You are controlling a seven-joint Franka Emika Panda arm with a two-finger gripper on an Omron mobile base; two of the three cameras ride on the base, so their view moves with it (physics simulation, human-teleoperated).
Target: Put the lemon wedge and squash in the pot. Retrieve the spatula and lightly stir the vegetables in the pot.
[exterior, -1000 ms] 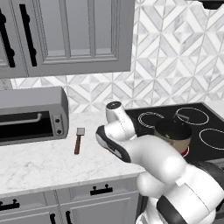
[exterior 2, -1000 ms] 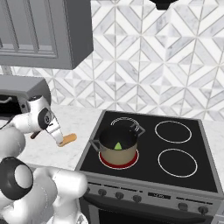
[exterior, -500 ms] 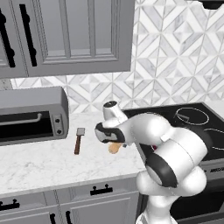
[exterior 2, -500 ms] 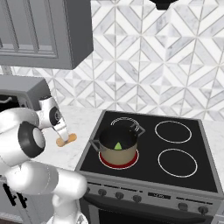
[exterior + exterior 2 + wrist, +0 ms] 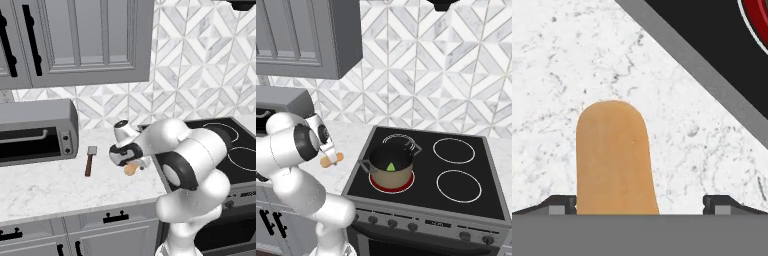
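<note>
Hand view: squash (image 5: 614,160) lying on white marble counter (image 5: 557,60), tan and rounded, long axis running up from between the 2 dark fingertips (image 5: 562,204). Jaws spread wide, left tip close against the squash's flank, right tip well clear of it; not clamped, contact on the left side impossible to confirm. Grey stove edge and black cooktop (image 5: 712,45) crossing the upper right corner, a sliver of red burner at the far corner.

Left base view: gripper (image 5: 131,161) low over the counter (image 5: 45,185), just left of the stove, squash (image 5: 131,169) peeking out beneath it. Spatula (image 5: 90,160) flat on the counter, left of the gripper and apart from it, grey blade toward the wall, brown handle toward the front. Toaster oven (image 5: 35,132) farther left against the wall.

Right base view: pot (image 5: 391,164) on the front left burner, upright, lemon wedge (image 5: 390,167) inside on the black bottom. Gripper (image 5: 329,155) left of the stove (image 5: 456,165), squash (image 5: 330,160) at its tips, near the pot but outside it.
</note>
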